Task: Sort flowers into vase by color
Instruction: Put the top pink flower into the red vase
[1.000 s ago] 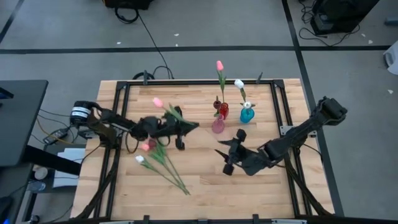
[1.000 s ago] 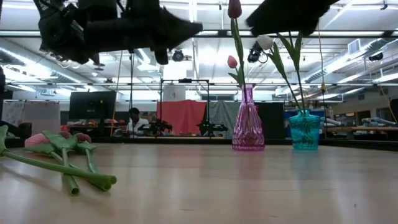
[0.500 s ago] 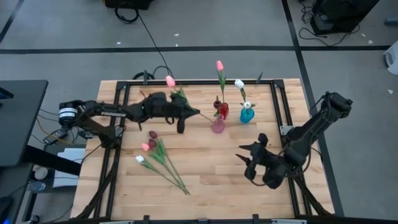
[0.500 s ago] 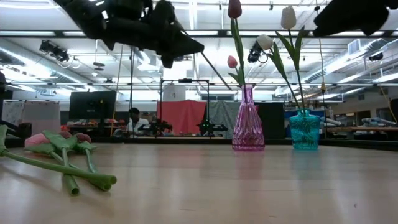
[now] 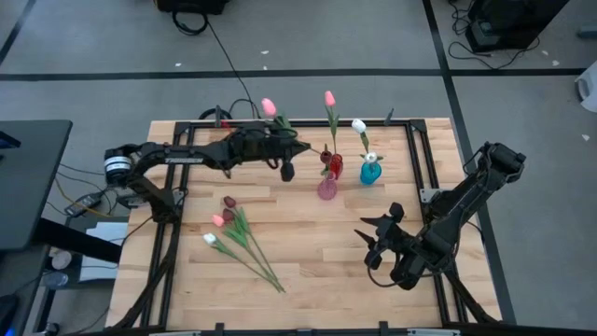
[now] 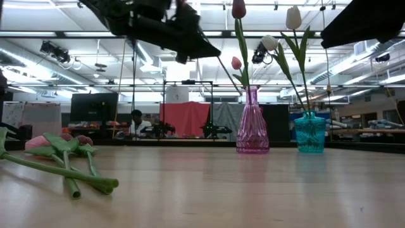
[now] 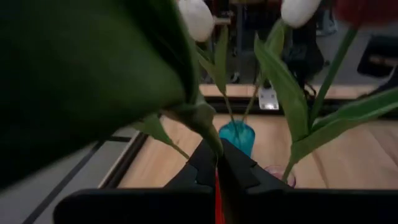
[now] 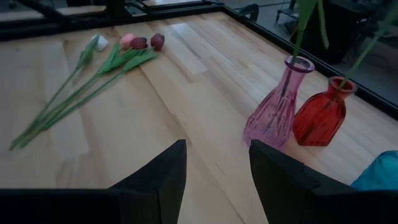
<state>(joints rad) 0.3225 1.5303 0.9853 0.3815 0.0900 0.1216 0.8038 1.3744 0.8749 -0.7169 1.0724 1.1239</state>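
On the left of the table (image 5: 308,271) lies a loose bunch of four tulips (image 5: 235,233): one white head, one pink, two dark maroon, stems fanned toward the near edge. Above the far side, the left gripper (image 5: 285,164) is clamped on the stem of one pink tulip (image 5: 269,106), held in the air just left of the vases. Three vases stand close together: a pink vase (image 5: 326,189) with a tall dark maroon tulip, a red vase (image 5: 334,166) behind it, and a teal vase (image 5: 370,172) holding two white tulips. To the right, the right gripper (image 5: 381,245) hovers over bare wood, its fingers (image 8: 155,180) spread apart and empty.
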